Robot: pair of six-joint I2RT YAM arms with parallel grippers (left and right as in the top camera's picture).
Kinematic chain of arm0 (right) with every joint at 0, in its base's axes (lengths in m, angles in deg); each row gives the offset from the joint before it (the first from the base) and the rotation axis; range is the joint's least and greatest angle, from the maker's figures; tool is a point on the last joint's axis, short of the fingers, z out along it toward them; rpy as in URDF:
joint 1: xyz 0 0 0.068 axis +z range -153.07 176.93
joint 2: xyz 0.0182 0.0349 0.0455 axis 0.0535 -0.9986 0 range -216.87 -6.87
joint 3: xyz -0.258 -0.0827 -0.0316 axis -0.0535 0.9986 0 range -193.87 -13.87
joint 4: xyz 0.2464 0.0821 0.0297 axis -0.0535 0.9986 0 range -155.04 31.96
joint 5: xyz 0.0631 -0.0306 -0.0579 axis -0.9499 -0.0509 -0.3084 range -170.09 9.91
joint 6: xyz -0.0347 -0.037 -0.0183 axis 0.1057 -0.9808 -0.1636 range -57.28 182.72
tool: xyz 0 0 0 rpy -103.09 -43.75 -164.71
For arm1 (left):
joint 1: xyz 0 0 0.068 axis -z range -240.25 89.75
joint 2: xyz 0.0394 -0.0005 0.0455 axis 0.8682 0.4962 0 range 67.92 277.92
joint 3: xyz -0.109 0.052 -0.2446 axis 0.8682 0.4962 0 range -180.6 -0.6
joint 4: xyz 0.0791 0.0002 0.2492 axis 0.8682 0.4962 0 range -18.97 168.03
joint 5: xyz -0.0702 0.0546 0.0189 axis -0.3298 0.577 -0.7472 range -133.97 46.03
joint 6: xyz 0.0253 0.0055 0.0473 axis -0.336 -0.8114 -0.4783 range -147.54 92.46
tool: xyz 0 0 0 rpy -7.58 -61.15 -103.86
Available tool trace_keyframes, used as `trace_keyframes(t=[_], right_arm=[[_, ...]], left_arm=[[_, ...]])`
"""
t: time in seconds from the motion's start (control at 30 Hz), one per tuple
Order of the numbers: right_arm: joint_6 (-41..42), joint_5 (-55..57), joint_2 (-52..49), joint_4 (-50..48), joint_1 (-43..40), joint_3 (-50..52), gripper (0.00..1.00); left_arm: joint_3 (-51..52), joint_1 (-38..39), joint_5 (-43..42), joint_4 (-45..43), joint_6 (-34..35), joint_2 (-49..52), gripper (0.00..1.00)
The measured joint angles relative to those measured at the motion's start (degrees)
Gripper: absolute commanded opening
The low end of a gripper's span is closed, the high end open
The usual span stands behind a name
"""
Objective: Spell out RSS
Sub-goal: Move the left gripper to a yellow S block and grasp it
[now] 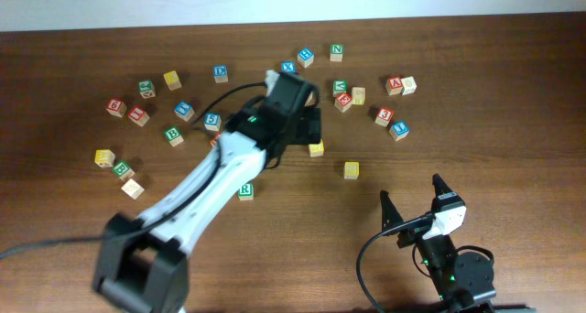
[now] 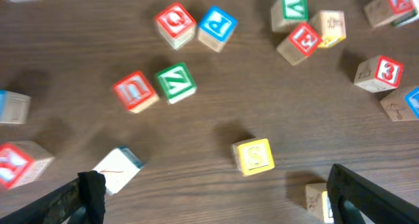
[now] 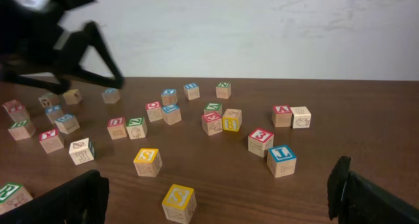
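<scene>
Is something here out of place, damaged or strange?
Nothing looks damaged or spilled. The cubes only lie scattered at mixed angles. The R cube, an S cube and a second S cube lie apart, not in a row.

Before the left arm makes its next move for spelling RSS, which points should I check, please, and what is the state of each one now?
1. Left gripper open and empty: ok.
2. Nearest yellow S cube shows its S upward: ok.
3. That cube between the fingers: not ok; it lies ahead of them.
4. Second yellow S cube located, apart from the first: ok.
5. Green R cube free of the left arm: cannot tell; it lies right beside the arm.
6. Right gripper open and away from the cubes: ok.
</scene>
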Motion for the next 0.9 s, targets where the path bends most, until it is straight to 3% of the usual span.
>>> trace_keyframes(t=[0.23,0.4,0.43,0.47,0.7,0.9], right_arm=[[-0.04,0.0,0.0,0.0,0.0,0.0,0.98],[-0.04,0.0,0.0,0.0,0.0,0.0,0.98],[-0.02,0.0,0.02,0.0,0.0,0.0,0.98],[-0.02,0.0,0.0,0.0,0.0,0.0,0.98],[-0.02,0.0,0.0,0.0,0.0,0.0,0.98],[-0.02,0.0,0.0,0.0,0.0,0.0,0.98]], left_arm=[[-6.91,5.64,0.04,-0.26,3.82,13.92,0.91],[-7.28,5.53,0.42,-2.56,5.29,16.94,0.87],[-7.28,5.53,0.46,-2.8,5.53,17.46,0.83],[-7.39,5.53,0.46,-3.26,5.77,18.27,0.73],[-7.5,5.53,1.77,-3.54,7.45,21.11,0.66],[-7.48,5.57,1.73,-2.21,9.49,22.69,0.47]])
